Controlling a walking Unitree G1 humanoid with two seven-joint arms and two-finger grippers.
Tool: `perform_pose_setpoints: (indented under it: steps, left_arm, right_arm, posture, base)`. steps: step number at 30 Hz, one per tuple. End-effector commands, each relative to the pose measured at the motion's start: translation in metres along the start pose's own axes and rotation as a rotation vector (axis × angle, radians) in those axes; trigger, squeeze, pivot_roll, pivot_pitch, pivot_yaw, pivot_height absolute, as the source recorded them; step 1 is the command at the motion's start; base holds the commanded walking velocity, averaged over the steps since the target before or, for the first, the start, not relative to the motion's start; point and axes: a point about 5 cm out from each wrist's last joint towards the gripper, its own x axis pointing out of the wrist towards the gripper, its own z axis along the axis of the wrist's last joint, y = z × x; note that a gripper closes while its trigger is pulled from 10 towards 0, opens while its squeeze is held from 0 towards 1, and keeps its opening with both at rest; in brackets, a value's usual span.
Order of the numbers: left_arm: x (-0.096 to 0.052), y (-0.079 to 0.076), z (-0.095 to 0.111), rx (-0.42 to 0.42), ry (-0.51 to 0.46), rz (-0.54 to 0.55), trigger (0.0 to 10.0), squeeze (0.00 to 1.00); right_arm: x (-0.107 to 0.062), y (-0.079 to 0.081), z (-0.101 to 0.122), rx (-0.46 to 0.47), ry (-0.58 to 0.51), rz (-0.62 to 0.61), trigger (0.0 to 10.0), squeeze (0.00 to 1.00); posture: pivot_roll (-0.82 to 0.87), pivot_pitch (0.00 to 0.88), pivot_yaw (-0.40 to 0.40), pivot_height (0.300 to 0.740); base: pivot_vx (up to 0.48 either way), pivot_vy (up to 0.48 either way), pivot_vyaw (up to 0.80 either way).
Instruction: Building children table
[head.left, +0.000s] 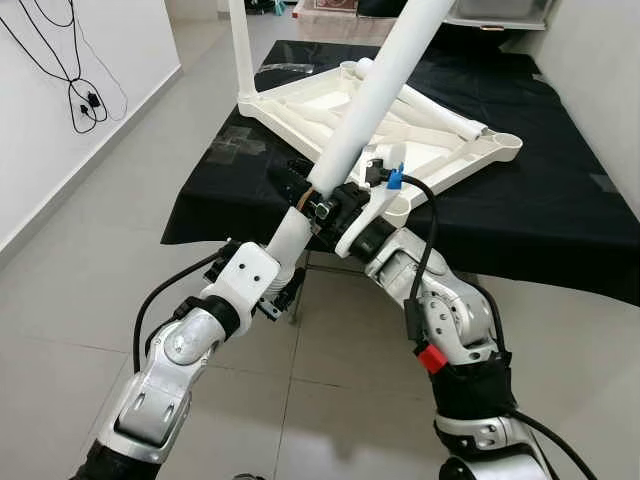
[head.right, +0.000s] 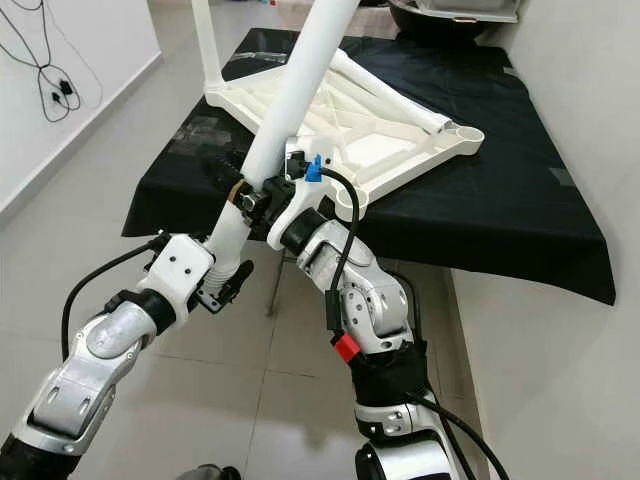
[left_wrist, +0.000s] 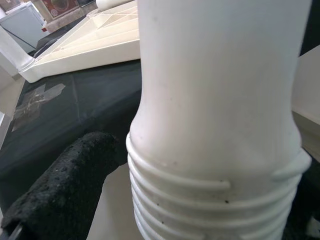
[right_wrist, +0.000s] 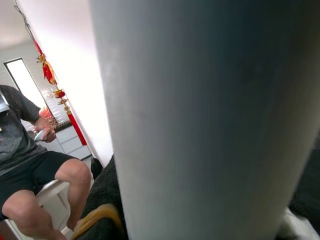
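So both arms are at one white leg (head.left: 375, 95) here, held up at a slant in front of the robot, its far end running out past the top of the head views. The left gripper (head.left: 300, 195) is open around the leg just above its threaded end (left_wrist: 210, 200); the wrist view there shows a black foam finger (left_wrist: 60, 200) standing clear of the side, next to the screw ridges. The right gripper (head.left: 345, 205) grips the same leg just beside the left one, fingers closed around the shaft. Two grippers close together near the bottom make sense to me: the leg is long and top-heavy, so one gripper alone would probably let it swing.

The tabletop (head.left: 470, 150) lies upside down on the black cloth (head.left: 540, 220), ribs facing up, so the sockets are reachable from above. One leg (head.left: 241, 50) already stands upright in the far left corner, and one more loose leg lies across the underside. The threaded end hangs off the near edge of the cloth, well short of any socket.

My guess is the next bit is tipping the leg upright and lining the thread up with a free corner socket.

A person (right_wrist: 35, 155) sits on a white chair in the right wrist view, holding something small.
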Motion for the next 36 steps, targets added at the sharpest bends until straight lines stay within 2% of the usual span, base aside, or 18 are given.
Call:
perform_pose_setpoints:
  steps: [1,4,5,7,8,21,22,24,25,26,27,31,32,33,36]
  left_arm:
    - [0.001,0.012,-0.002,0.005,0.004,0.067,10.0,0.00]
    - [0.002,0.010,-0.001,-0.003,-0.004,0.059,10.0,0.00]
    - [0.003,0.009,-0.001,0.000,-0.010,0.052,4.7,0.00]
    - [0.003,0.008,0.000,0.002,-0.014,0.048,4.7,0.00]
    - [0.003,0.006,0.001,-0.005,-0.027,0.043,0.0,0.00]
    - [0.003,0.003,0.002,0.005,-0.045,0.045,0.0,0.00]
    - [0.003,0.004,0.000,-0.010,-0.032,0.051,10.0,0.00]
    - [0.003,0.003,-0.001,-0.015,-0.029,0.053,10.0,0.00]
    - [0.002,0.002,-0.001,-0.018,-0.031,0.045,10.0,0.00]
    - [0.002,0.002,-0.001,-0.018,-0.031,0.045,10.0,0.00]
    - [0.000,0.001,-0.001,-0.017,-0.031,0.037,10.0,0.00]
    - [-0.006,-0.001,-0.002,-0.033,-0.030,0.016,10.0,0.00]
    - [-0.008,-0.002,-0.003,-0.036,-0.033,0.002,10.0,0.00]
    - [-0.009,-0.001,-0.003,-0.032,-0.033,-0.009,10.0,0.00]
    - [-0.012,-0.001,-0.004,-0.029,-0.031,-0.031,10.0,0.00]
  right_arm:
    - [-0.003,0.003,-0.007,0.031,0.033,0.013,10.0,0.00]
    - [-0.004,0.004,-0.009,0.033,0.042,0.015,10.0,0.00]
    - [-0.004,0.005,-0.011,0.029,0.048,0.017,10.0,0.00]
    - [-0.004,0.006,-0.012,0.027,0.051,0.019,10.0,0.00]
    - [-0.005,0.006,-0.014,0.019,0.062,0.019,10.0,0.00]
    - [-0.008,0.007,-0.019,0.012,0.082,0.015,10.0,0.00]
    - [-0.007,0.003,-0.019,-0.003,0.072,-0.011,10.0,0.00]
    - [-0.007,0.002,-0.018,-0.008,0.069,-0.020,10.0,0.00]
    - [-0.007,0.001,-0.017,-0.011,0.062,-0.025,10.0,0.25]
    - [-0.007,0.001,-0.017,-0.011,0.062,-0.025,10.0,0.25]
    - [-0.008,-0.001,-0.016,-0.018,0.054,-0.028,10.0,1.00]
    - [-0.008,-0.005,-0.010,-0.048,0.033,-0.031,10.0,1.00]
    - [-0.008,-0.007,-0.007,-0.054,0.023,-0.034,10.0,0.95]
    - [-0.008,-0.010,-0.004,-0.059,0.013,-0.036,10.0,0.00]
    - [-0.008,-0.015,0.001,-0.061,-0.004,-0.040,10.0,0.00]
  posture:
    - [0.10,0.098,-0.021,0.740]
    - [0.10,0.099,-0.023,0.740]
    - [0.10,0.099,-0.023,0.740]
    - [0.10,0.101,-0.024,0.740]
    - [0.10,0.101,-0.022,0.740]
    - [0.10,0.102,-0.025,0.740]
    - [0.10,0.103,-0.025,0.740]
    - [0.10,0.103,-0.025,0.740]
    - [0.10,0.103,-0.027,0.740]
    - [0.10,0.103,-0.027,0.740]
    - [0.10,0.102,-0.025,0.740]
    - [0.10,0.103,-0.025,0.740]
    - [0.10,0.103,-0.025,0.740]
    - [0.10,0.103,-0.025,0.740]
    - [0.11,0.103,-0.023,0.740]
  base:
    - [0.000,0.000,0.00]
    - [0.000,0.000,0.00]
    - [0.000,0.000,0.00]
    - [0.000,0.000,0.00]
    - [0.000,0.000,0.00]
    - [0.000,0.000,0.00]
    - [0.000,0.000,0.00]
    - [0.000,0.000,0.00]
    - [0.000,0.000,0.00]
    - [0.000,0.000,0.00]
    - [0.000,0.000,0.00]
    - [0.000,0.000,0.00]
    - [0.000,0.000,0.00]
    - [0.000,0.000,0.00]
    - [0.000,0.000,0.00]
